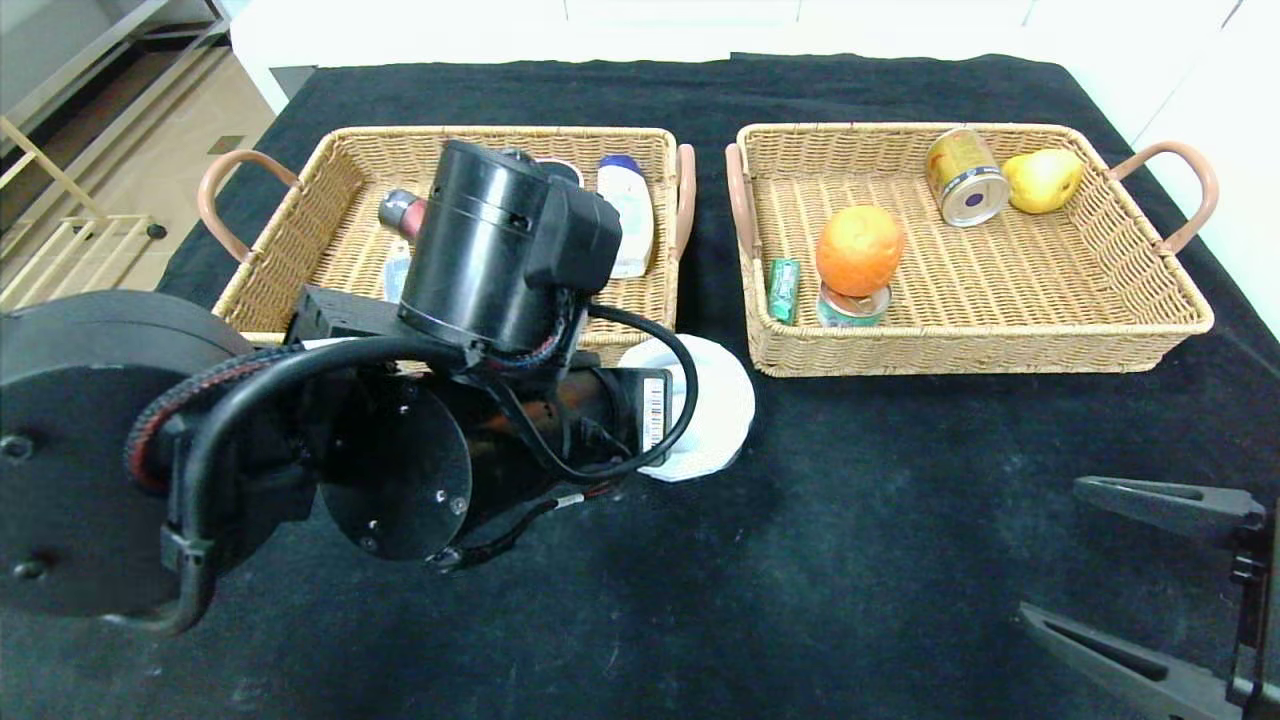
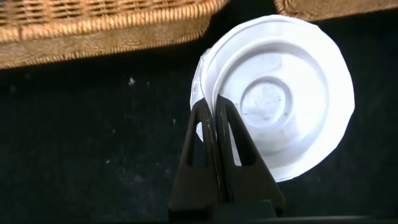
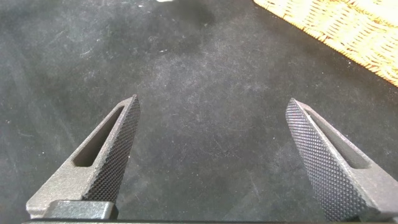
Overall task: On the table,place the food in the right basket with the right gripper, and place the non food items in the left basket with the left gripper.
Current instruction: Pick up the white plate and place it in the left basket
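Observation:
My left gripper [image 2: 212,102] is shut on the rim of the white round open bowl [image 2: 286,93], pinching its edge between both fingers. In the head view the bowl [image 1: 715,405] sits just in front of the left basket [image 1: 300,200], near its front right corner, and my wrist hides the jaws. My right gripper [image 1: 1050,548] is open and empty over bare black cloth at the near right, as the right wrist view [image 3: 212,102] also shows. The right basket [image 1: 1150,300] holds the orange [image 1: 858,248], the tin [image 1: 852,305] under it, and the green gum pack [image 1: 783,290].
The right basket also holds a gold can [image 1: 965,177] and a yellow fruit [image 1: 1043,180]. The left basket holds a white bottle [image 1: 628,215] and a dark pink item [image 1: 402,212], partly hidden by my left arm. The black-clothed table [image 1: 850,520] stretches in front.

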Robot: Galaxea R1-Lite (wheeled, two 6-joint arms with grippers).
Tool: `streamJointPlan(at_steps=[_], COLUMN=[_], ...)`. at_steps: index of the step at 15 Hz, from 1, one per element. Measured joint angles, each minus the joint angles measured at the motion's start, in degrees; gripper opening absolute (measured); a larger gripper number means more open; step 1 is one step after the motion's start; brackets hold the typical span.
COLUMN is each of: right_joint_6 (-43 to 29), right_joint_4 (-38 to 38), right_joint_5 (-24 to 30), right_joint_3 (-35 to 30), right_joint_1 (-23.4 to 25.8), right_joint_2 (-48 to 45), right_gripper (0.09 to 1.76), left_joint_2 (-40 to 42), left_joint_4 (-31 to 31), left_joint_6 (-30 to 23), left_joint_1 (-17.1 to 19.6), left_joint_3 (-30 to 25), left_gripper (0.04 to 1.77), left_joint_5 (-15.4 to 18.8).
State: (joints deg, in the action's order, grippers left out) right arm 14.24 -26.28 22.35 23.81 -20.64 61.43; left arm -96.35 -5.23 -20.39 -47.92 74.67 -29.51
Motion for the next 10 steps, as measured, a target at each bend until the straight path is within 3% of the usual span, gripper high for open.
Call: streamJointPlan(at_steps=[4,10], right_joint_6=[-0.02,-0.02], right_joint_4=[0.02,-0.01], right_joint_5=[0.02,0.00], right_joint_3=[-0.06,-0.09], right_joint_1=[-0.06,-0.09], right_joint_2=[0.00,0.00], right_gripper=[1.71,1.71], left_joint_2=[2.54,2.50], left_joint_4=[0.38,0.16], left_joint_6=[2.67,7.14], left_joint_1=[1.89,9.36], left_joint_3=[1.54,8.51], left_gripper=[0.11,0.11], left_joint_5=[0.00,1.12])
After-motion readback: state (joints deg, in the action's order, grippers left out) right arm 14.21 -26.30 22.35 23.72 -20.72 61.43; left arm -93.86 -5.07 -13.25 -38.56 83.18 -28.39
